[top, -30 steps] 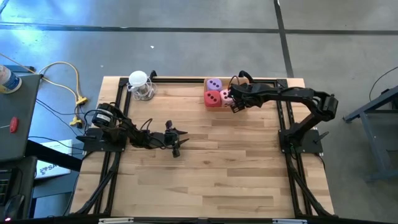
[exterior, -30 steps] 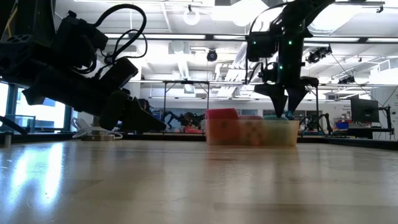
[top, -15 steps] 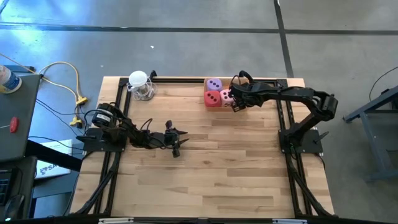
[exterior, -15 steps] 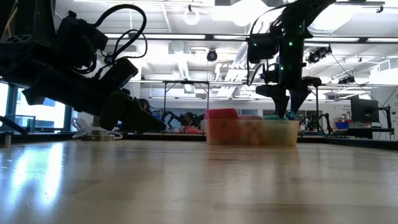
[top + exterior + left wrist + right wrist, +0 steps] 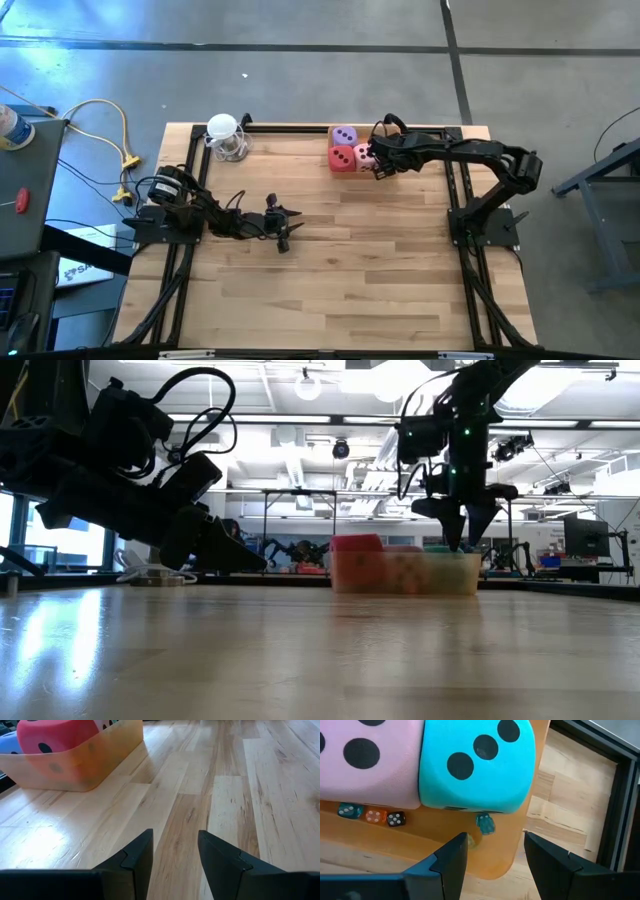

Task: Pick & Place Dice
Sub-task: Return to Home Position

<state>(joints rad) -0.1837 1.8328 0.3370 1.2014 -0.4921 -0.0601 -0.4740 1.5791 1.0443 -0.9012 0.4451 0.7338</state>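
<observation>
The small light-blue die (image 5: 485, 823) is lying in the orange bin (image 5: 495, 862), tucked against the teal die (image 5: 475, 765). The right claw (image 5: 495, 836), released and empty, is holding still above it; we are judging placement done. The left claw (image 5: 175, 834) is waiting, released, over the bench (image 5: 235, 795).

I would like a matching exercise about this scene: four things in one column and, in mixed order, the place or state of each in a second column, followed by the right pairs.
Column one:
1. red die
2. purple die
3. teal die
4. left tool

Column two:
A. open, over the bare table, apart from the orange bin
B. in the bin, beside the pink die, beneath the open right tool
C. in the bin, the die closest to the left tool
D. in the bin, next to the rear rail

Pairs: 1-C, 2-D, 3-B, 4-A.
</observation>
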